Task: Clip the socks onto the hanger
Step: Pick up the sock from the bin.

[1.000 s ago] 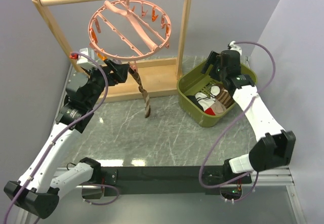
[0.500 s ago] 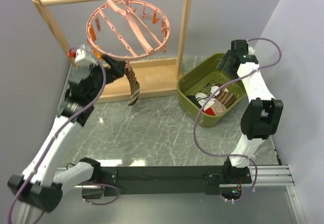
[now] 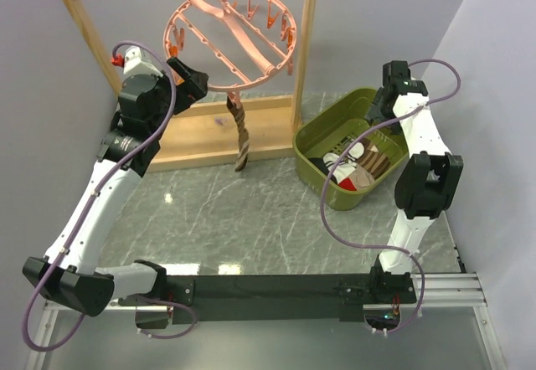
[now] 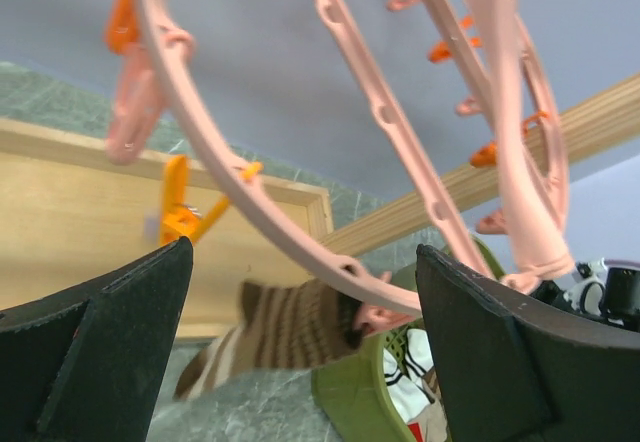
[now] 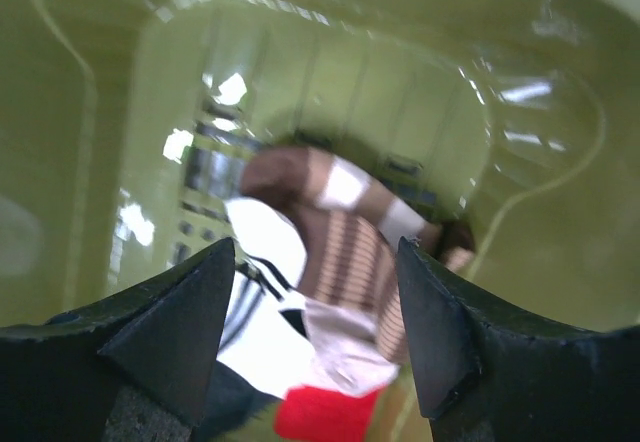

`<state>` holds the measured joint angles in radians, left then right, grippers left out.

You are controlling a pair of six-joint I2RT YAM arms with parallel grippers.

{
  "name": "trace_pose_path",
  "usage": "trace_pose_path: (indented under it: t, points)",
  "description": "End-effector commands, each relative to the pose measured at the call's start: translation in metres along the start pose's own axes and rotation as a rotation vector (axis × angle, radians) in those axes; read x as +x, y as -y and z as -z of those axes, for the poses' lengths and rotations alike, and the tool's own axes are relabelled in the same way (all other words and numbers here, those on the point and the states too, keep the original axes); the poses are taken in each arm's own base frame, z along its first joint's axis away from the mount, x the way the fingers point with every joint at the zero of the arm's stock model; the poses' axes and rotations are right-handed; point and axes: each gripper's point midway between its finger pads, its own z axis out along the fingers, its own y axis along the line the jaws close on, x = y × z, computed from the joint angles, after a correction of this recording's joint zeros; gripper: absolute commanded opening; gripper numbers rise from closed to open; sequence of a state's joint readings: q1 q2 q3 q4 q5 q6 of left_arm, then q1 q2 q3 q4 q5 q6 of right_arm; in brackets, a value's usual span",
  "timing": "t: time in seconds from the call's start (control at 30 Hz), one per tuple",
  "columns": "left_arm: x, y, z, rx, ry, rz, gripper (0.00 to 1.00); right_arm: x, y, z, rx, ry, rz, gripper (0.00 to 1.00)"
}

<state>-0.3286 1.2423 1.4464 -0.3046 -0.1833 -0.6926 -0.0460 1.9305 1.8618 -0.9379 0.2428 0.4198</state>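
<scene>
In the top view my right gripper (image 5: 315,252) is tucked behind its own wrist over the green bin (image 3: 333,196). Its wrist view is blurred, but I see the jaws apart and holding nothing above the binned sock (image 5: 345,252), which lies half buried among other socks. The hanging sock (image 3: 240,131) drops from the hanger (image 3: 234,39) rim at 6 o'clock, long axis vertical, toe down. I can't make out its clip. My left gripper (image 3: 188,81) gapes wide and empty at the ring's 8 o'clock.

Free tabletop (image 3: 251,215) between hanging sock (image 3: 242,140) and basket (image 3: 356,99)
</scene>
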Motion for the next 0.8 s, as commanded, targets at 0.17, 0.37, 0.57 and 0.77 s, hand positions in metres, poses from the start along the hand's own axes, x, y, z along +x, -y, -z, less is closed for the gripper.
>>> trace_pose_path:
  t: [0.17, 0.37, 0.57, 0.77]
  points:
    - [-0.012, -0.011, 0.014, -0.041, 0.082, 0.068, 0.98, 0.040, 0.042, 0.012, 0.072, -0.108, 0.091, 0.66]
    - [0.000, -0.037, 0.015, -0.137, 0.033, 0.043, 0.97, 0.058, 0.054, 0.013, 0.082, -0.135, 0.161, 0.65]
    - [0.016, -0.067, 0.031, -0.171, -0.024, 0.057, 0.96, 0.074, 0.058, 0.006, 0.095, -0.154, 0.225, 0.61]
    - [0.020, -0.079, 0.046, -0.178, -0.052, 0.026, 0.95, 0.081, 0.054, -0.001, 0.111, -0.164, 0.276, 0.60]
